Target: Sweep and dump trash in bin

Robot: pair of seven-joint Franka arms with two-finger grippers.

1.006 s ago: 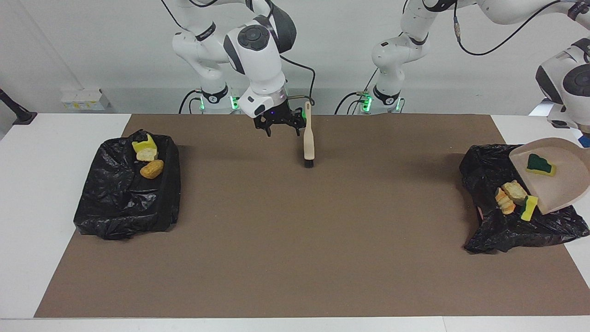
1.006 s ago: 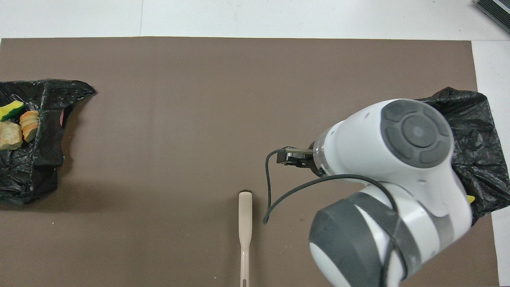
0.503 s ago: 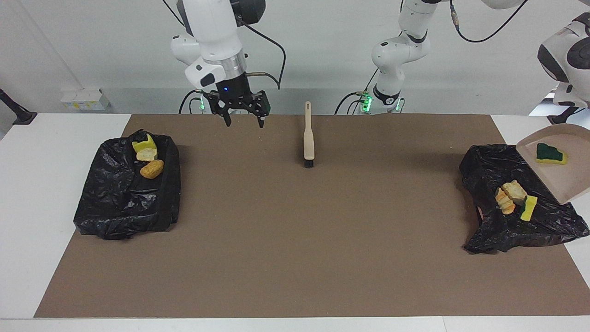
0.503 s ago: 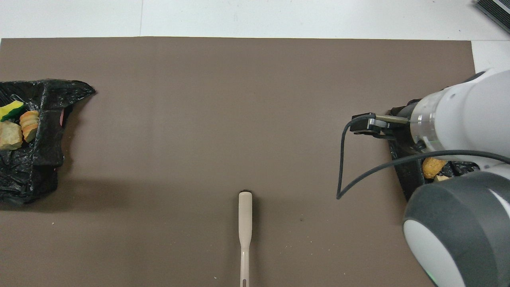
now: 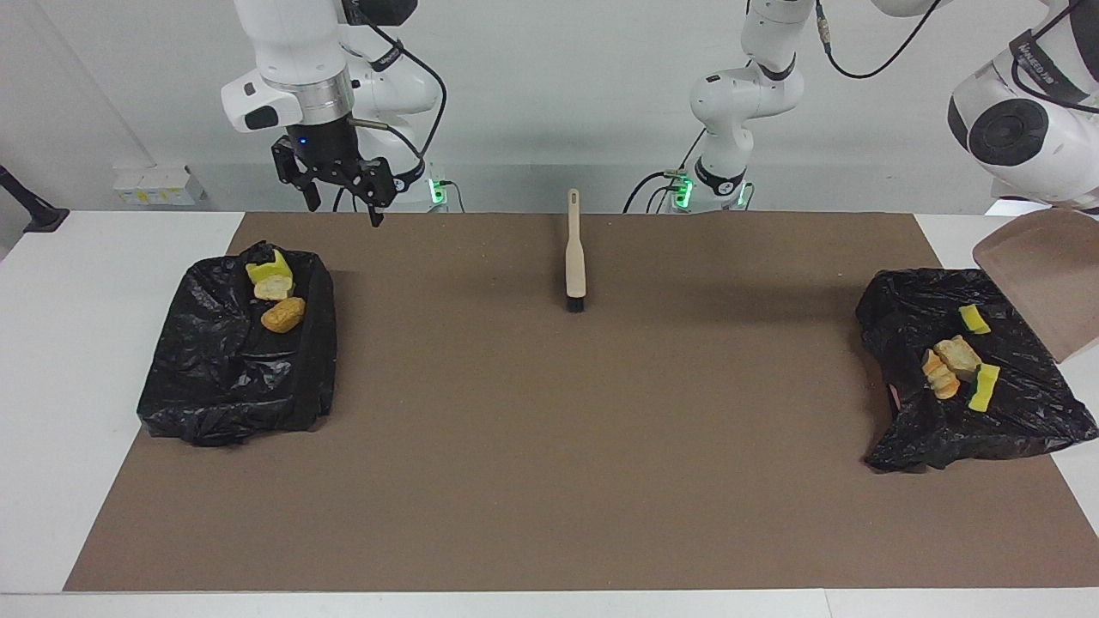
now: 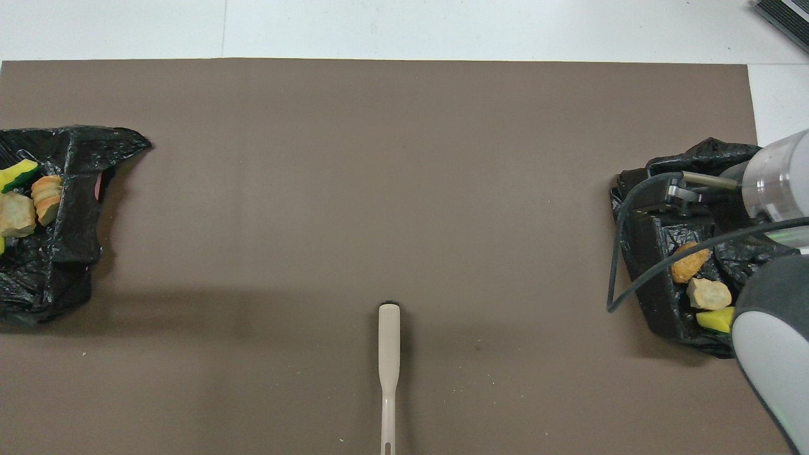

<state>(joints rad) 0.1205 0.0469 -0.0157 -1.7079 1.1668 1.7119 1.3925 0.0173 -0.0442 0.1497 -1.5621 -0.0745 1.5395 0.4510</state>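
While the left end effector stays hidden, pinched shut, right end effector (image 5: 339,193) spread, empty.

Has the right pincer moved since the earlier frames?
Yes. The right pincer has left the brush lying on the mat and swung toward the right arm's end, now open beside that end's black bin bag.
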